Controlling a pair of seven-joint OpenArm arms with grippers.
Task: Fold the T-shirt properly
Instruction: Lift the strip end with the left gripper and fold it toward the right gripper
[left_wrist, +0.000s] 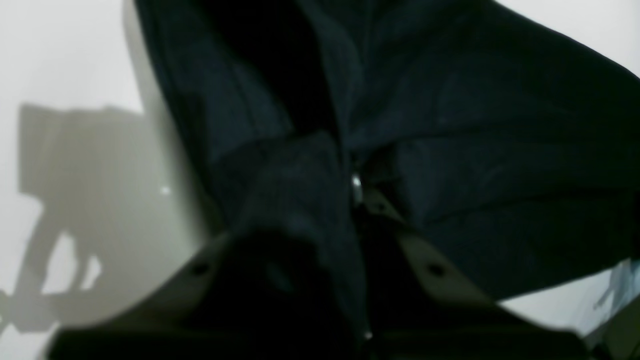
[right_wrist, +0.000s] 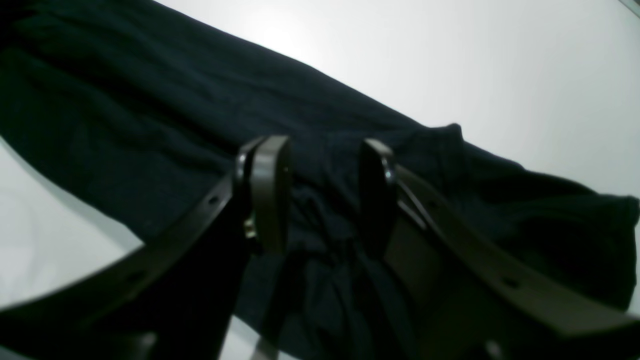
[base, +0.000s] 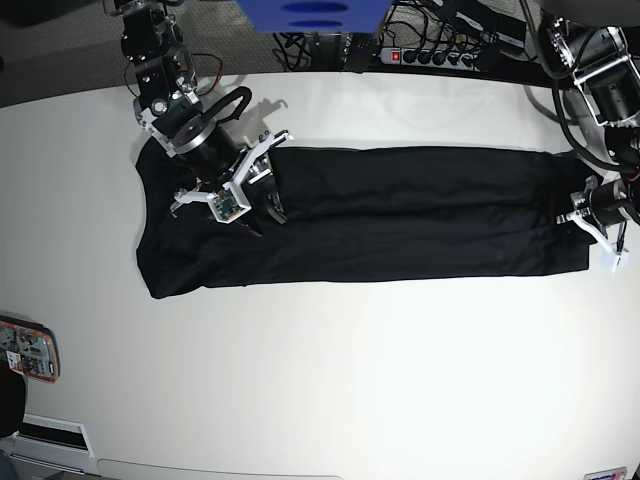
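The black T-shirt (base: 420, 215) lies on the white table as a long folded strip running left to right. My left gripper (base: 592, 218) sits at the strip's right end, and in the left wrist view this gripper (left_wrist: 357, 192) is shut on a bunched fold of the T-shirt (left_wrist: 500, 150). My right gripper (base: 262, 210) rests over the strip's left part, near the sleeves. In the right wrist view this gripper (right_wrist: 322, 195) is open, its fingers (right_wrist: 270, 190) apart above wrinkled cloth of the T-shirt (right_wrist: 150, 100).
A small red-edged device (base: 25, 350) lies at the table's left edge. A power strip (base: 430, 55) and cables run behind the table's back edge. A blue object (base: 310, 15) hangs at the top centre. Bare white tabletop (base: 350, 380) spreads in front of the shirt.
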